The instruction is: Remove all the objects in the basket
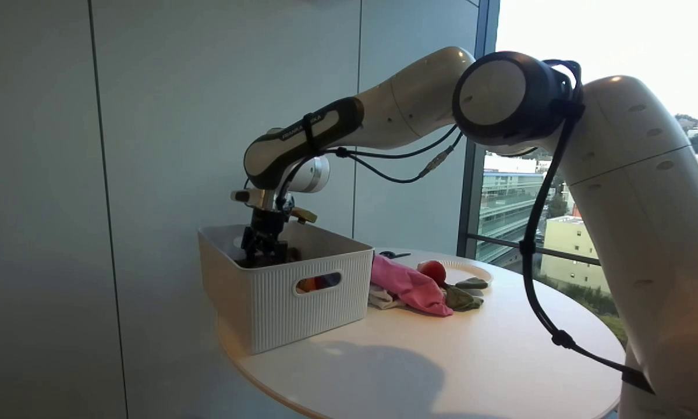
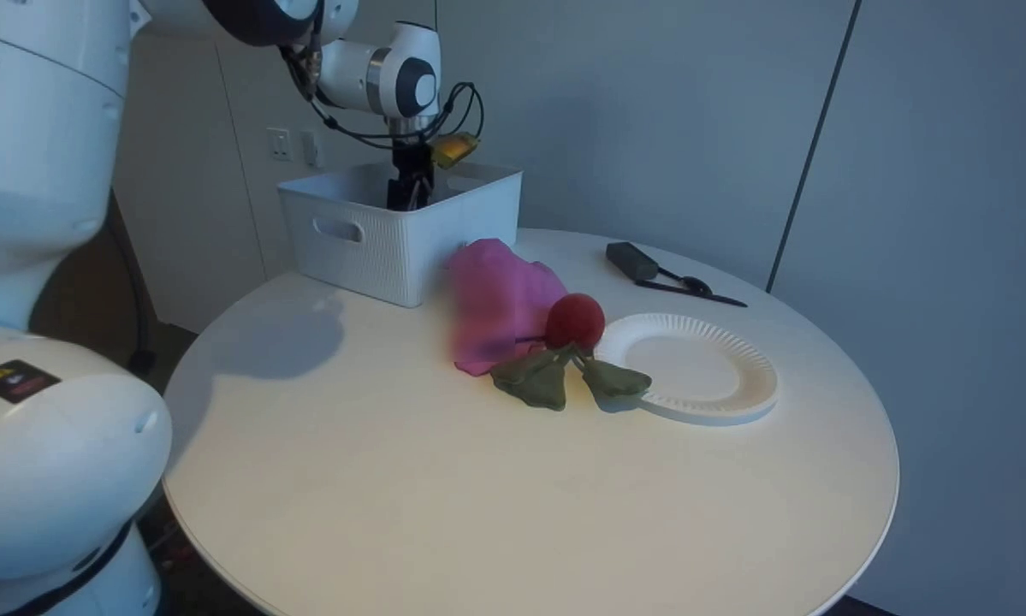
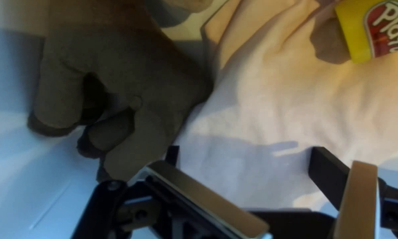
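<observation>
The white ribbed basket [image 1: 308, 317] stands at the table's far edge and also shows in an exterior view [image 2: 465, 227]. My gripper [image 3: 243, 159] points down inside it, partly hidden by its walls in both exterior views [image 1: 264, 250] [image 2: 410, 190]. The wrist view shows its fingers wide apart, with pale cloth [image 3: 262, 116] below and between the fingertips; nothing is clamped. A dark grey-brown soft thing [image 3: 132, 79] with stubby limbs lies beside the left fingertip. A yellow Play-Doh label [image 3: 381, 26] shows at the upper right. Orange and dark items [image 1: 318, 283] show through the basket's handle hole.
Beside the basket on the round table [image 2: 521, 513] lie a pink cloth [image 2: 504, 308], a beige cloth [image 1: 382, 298] and a red ball [image 2: 575, 321] with green leaves. Further off are a white paper plate [image 2: 696, 364] and black utensils [image 2: 632, 260]. A wall stands behind the basket.
</observation>
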